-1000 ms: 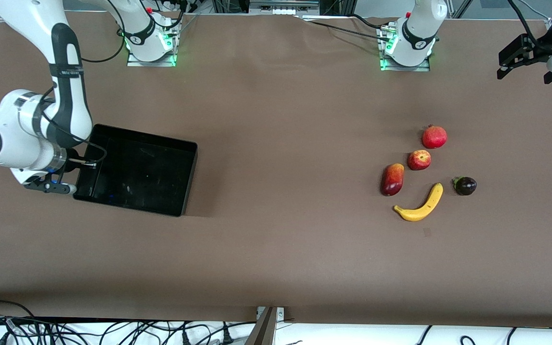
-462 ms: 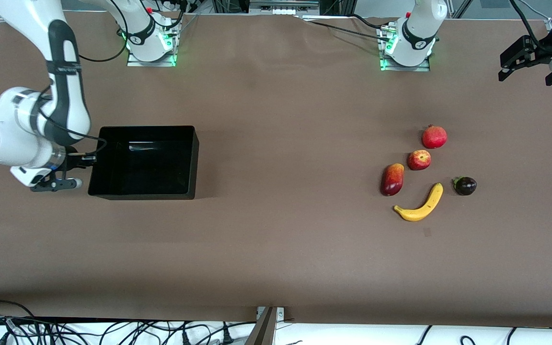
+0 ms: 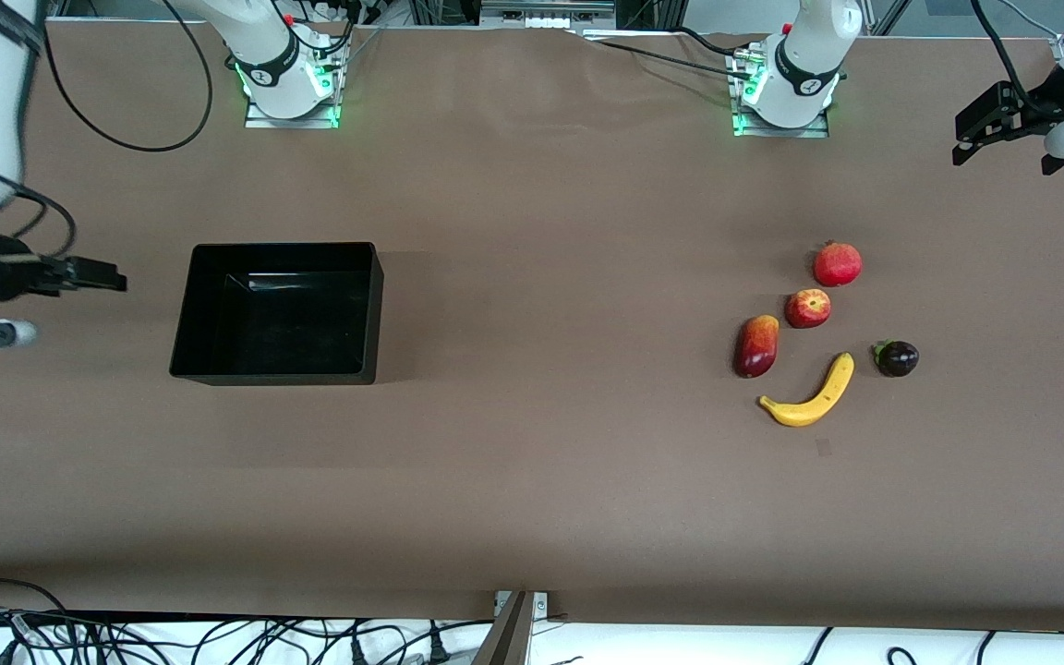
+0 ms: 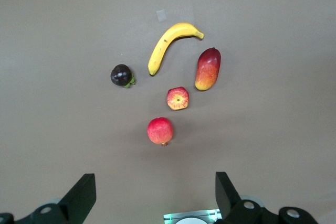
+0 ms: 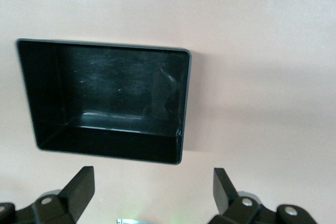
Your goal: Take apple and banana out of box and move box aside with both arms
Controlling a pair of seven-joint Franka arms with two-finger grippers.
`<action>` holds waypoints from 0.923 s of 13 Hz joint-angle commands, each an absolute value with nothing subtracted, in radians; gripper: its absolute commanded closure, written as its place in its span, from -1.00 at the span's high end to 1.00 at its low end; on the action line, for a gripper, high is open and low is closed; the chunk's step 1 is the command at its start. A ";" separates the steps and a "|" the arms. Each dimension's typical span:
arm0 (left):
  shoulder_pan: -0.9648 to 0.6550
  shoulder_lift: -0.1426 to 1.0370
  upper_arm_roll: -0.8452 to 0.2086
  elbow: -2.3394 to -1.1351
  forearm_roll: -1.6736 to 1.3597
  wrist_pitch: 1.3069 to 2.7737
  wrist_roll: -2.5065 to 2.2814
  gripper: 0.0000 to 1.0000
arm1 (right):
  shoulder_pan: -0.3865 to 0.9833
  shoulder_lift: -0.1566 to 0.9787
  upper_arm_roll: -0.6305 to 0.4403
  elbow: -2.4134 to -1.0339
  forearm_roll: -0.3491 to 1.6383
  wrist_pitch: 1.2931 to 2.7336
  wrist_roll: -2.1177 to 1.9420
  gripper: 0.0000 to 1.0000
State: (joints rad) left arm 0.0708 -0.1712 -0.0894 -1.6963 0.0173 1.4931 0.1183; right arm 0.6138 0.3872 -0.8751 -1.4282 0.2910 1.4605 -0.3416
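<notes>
My right gripper [image 3: 79, 274], partly cut off at frame's left edge, spread wide, empty, beside black bin [image 3: 278, 312]. Left gripper [image 3: 1003, 129] upper right, wide. Banana [image 3: 810, 392], apple [image 3: 807, 308] on table [image 3: 541, 462].

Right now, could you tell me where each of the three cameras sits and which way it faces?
Front view: high across the table, facing both arm bases; it shows the box, the banana, the apple, the right gripper beside the box and the left gripper at the left arm's end.
Left wrist view: looks down on the fruits; its own open fingers show.
Right wrist view: looks down on the box; its own open fingers show.
Shared: front and left wrist views share the banana and apple; front and right wrist share the box.
</notes>
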 commanded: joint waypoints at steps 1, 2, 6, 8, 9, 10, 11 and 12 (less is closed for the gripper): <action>0.069 -0.161 -0.097 -1.671 0.011 1.491 0.110 1.00 | 0.620 0.393 -0.876 -1.350 0.259 1.405 -0.319 1.00; 0.071 -0.161 -0.094 -1.672 0.011 1.491 0.110 1.00 | 0.588 0.370 -0.811 -1.351 0.217 1.411 -0.318 1.00; 0.071 -0.158 -0.092 -1.672 0.011 1.491 0.112 1.00 | 0.231 0.203 -0.287 -1.495 -0.039 1.547 -0.212 1.00; 0.071 -0.155 -0.092 -1.672 0.011 1.491 0.112 1.00 | 0.032 0.144 -0.084 -1.596 -0.058 1.621 -0.137 1.00; 0.072 -0.153 -0.091 -1.671 0.009 1.491 0.113 1.00 | -0.039 0.109 -0.019 -1.636 -0.055 1.652 -0.130 1.00; 0.072 -0.153 -0.091 -1.671 0.009 1.491 0.114 1.00 | -0.078 0.077 0.000 -1.664 -0.046 1.675 -0.130 1.00; 0.071 -0.153 -0.091 -1.671 0.009 1.491 0.114 1.00 | -0.096 0.074 0.002 -1.667 -0.045 1.686 -0.143 1.00; 0.072 -0.153 -0.092 -1.671 0.009 1.491 0.114 1.00 | -0.122 0.072 0.005 -1.674 -0.040 1.678 -0.147 1.00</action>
